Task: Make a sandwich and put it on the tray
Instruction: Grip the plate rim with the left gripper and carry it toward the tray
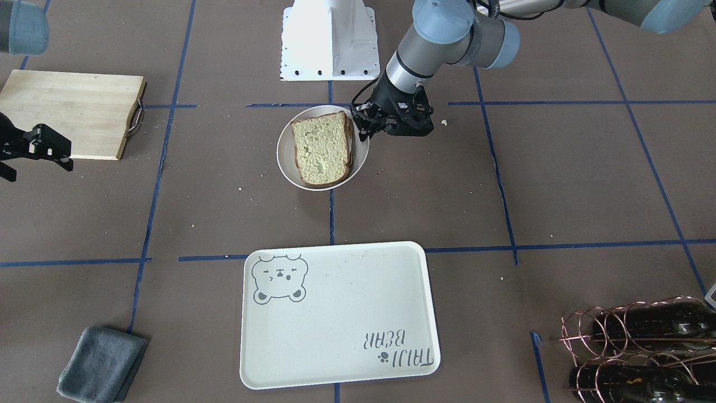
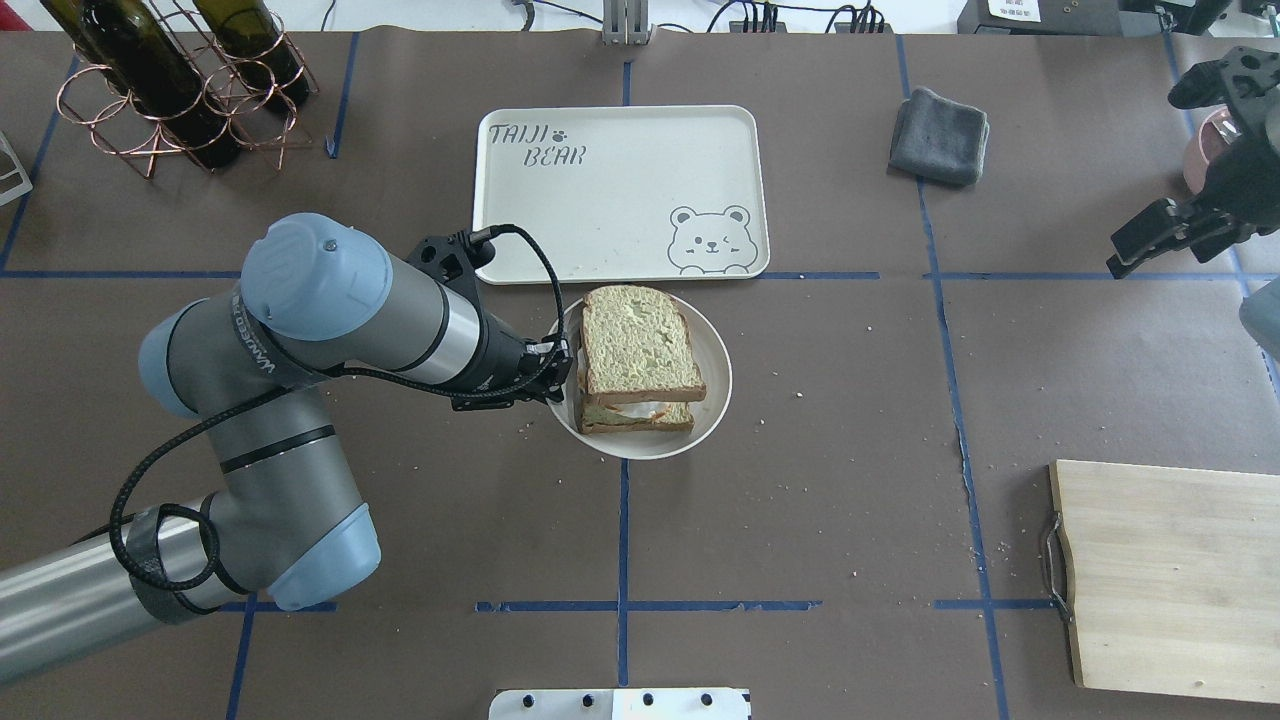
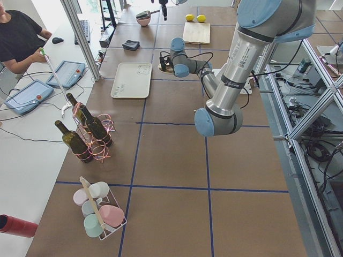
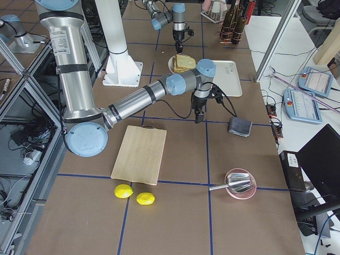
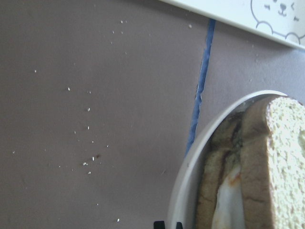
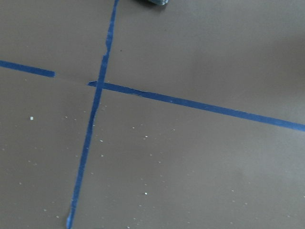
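Left gripper at plate rim, mid-worktop; clenched on it.
Sandwich slices offset: carry both in the plate to the tray by the rim.

Overhead and front-facing views look down from opposite sides, both showing the tray.

Wooden board, folded grey cloth, wine bottles in a copper rack, two lemons beside the board
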Robot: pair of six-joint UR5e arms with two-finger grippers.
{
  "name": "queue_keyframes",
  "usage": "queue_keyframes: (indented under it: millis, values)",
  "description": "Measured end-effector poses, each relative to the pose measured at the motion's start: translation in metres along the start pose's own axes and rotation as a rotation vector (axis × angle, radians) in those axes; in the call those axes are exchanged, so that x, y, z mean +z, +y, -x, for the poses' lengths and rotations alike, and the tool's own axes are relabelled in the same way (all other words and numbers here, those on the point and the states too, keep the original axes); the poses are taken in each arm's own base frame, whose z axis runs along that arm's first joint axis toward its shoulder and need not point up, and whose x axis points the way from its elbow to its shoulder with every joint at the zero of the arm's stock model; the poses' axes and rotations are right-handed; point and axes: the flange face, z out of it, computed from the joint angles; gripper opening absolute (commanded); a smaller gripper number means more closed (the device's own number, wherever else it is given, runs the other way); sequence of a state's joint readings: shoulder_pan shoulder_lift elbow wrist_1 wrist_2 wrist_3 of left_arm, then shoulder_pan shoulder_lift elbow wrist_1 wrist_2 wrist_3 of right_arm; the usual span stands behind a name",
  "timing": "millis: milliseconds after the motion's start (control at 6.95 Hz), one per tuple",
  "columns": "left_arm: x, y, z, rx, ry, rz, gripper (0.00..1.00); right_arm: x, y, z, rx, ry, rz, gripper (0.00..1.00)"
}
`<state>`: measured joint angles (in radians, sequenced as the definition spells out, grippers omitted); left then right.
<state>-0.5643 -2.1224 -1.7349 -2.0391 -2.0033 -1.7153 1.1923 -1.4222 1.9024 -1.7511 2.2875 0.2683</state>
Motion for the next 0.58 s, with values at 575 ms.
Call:
queue_keyframes:
  millis: [575]
  values:
    - [0.036, -0.102, -0.056, -0.501, 0.147, -0.147, 0.00, -0.001, 0.014, -0.135, -0.004, 0.001, 0.018, 1.00]
